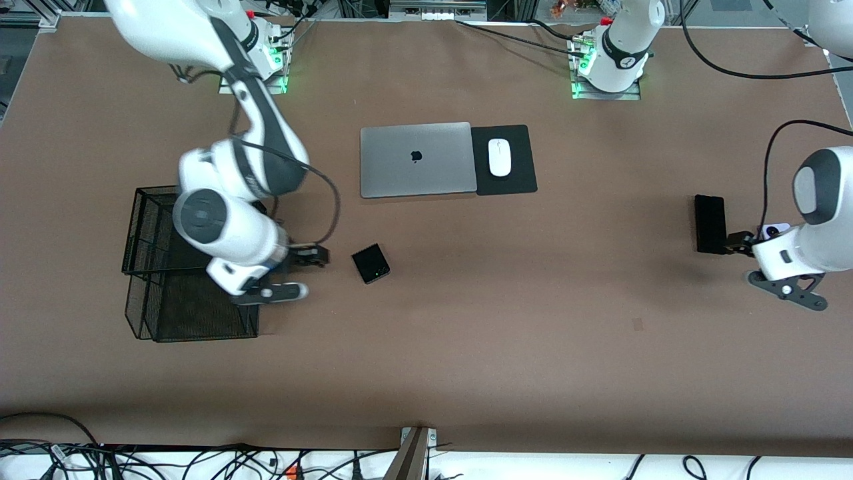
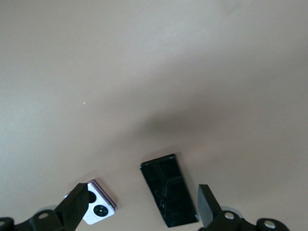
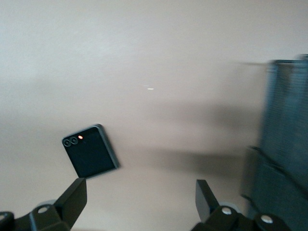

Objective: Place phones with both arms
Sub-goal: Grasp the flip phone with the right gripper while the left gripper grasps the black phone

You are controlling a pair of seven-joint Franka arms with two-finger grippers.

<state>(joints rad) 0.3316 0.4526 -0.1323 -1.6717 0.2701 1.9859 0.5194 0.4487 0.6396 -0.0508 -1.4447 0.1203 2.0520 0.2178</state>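
Note:
A small squarish black phone [image 1: 370,263] [image 3: 90,151] lies flat on the brown table, a short way off the open, empty right gripper [image 1: 313,257] [image 3: 139,195], which hangs between the phone and the mesh basket. At the left arm's end, a long slim black phone [image 1: 710,223] [image 2: 169,190] lies beside a lavender-white phone [image 1: 773,231] [image 2: 98,208] with two black lenses. The left gripper [image 1: 736,241] [image 2: 142,206] hangs open over the gap between these two, touching neither. The left arm's hand partly hides the lavender phone in the front view.
A black wire mesh basket [image 1: 156,267] [image 3: 284,144] stands at the right arm's end, partly under that arm. A closed grey laptop [image 1: 416,160] lies beside a black mouse pad [image 1: 520,160] with a white mouse [image 1: 499,157], farther from the front camera.

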